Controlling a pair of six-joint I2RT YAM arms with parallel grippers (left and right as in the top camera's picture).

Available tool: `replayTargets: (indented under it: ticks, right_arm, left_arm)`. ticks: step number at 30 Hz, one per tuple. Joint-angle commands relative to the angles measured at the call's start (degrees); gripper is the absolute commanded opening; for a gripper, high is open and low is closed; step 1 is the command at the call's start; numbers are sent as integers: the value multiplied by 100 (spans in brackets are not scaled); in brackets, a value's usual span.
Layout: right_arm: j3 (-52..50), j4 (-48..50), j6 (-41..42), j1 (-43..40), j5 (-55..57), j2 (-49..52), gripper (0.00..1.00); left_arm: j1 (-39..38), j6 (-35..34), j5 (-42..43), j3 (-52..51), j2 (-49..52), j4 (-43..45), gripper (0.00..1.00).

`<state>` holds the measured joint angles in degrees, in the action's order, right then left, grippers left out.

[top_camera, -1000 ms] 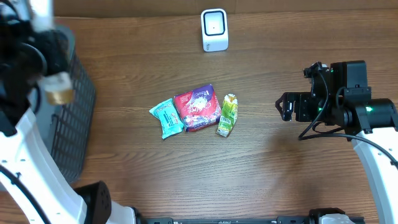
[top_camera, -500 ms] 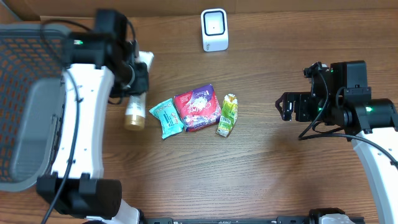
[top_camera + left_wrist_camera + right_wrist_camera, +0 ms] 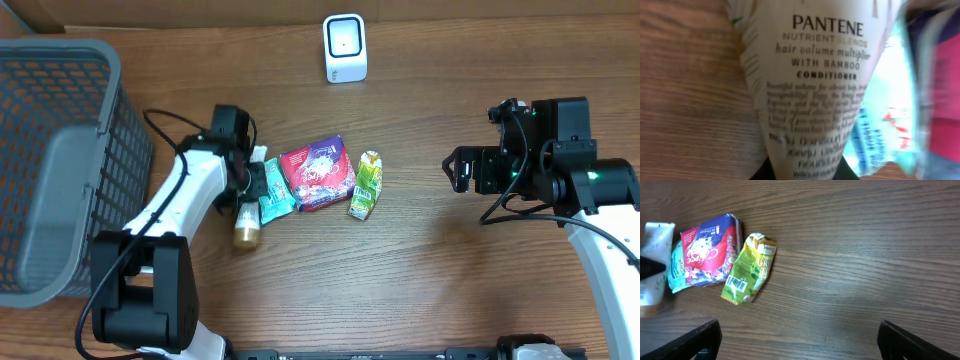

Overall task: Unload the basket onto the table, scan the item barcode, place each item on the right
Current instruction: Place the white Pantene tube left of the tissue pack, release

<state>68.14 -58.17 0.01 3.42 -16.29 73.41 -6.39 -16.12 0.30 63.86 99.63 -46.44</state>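
A white Pantene conditioner tube [image 3: 244,228] with a gold cap lies along the table just left of the teal packet [image 3: 275,190]. My left gripper [image 3: 247,190] is shut on the tube's upper part. In the left wrist view the tube [image 3: 815,75] fills the frame, with dark fingers [image 3: 771,172] hugging both sides at the bottom. No barcode shows on the tube's visible face. The white scanner [image 3: 345,47] stands at the far edge. My right gripper [image 3: 460,170] hovers open at the right, holding nothing; its fingers [image 3: 695,340] frame bare wood.
A red and purple pack of liners and a green pouch [image 3: 366,185] lie right of the teal packet. The pouch's barcode [image 3: 737,283] faces up. A grey mesh basket [image 3: 60,150] fills the left side.
My left arm has swung from the basket side down to the table, laying the tube beside the teal packet. The right arm has not moved.
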Motion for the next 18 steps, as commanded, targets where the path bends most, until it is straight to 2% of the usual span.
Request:
replayTargets:
  ticks: [1,2,3,4,11,18]
  right_arm:
    - [-4,26,-4,11,-52,-35,100]
    - [-4,35,-4,11,-52,-35,100]
    - [-4,55,-4,11,-52,-35,100]
    - [-4,74,-4,11,-52,-35,100]
    - [-4,153,-2,11,-57,-35,100]
    - [-4,195,-2,11,-348,-35,100]
  left_arm:
    - [-2,-61,-111,-199,-101,118,53]
    - [-2,-55,-116,-199,-101,116,73]
    - [-2,24,-118,-199,-101,120,82]
    - [-2,94,-114,-197,-103,131,86]
    - [-2,195,-114,103,-131,2,88]
    - [-2,227,-116,1679,-417,-1034,87]
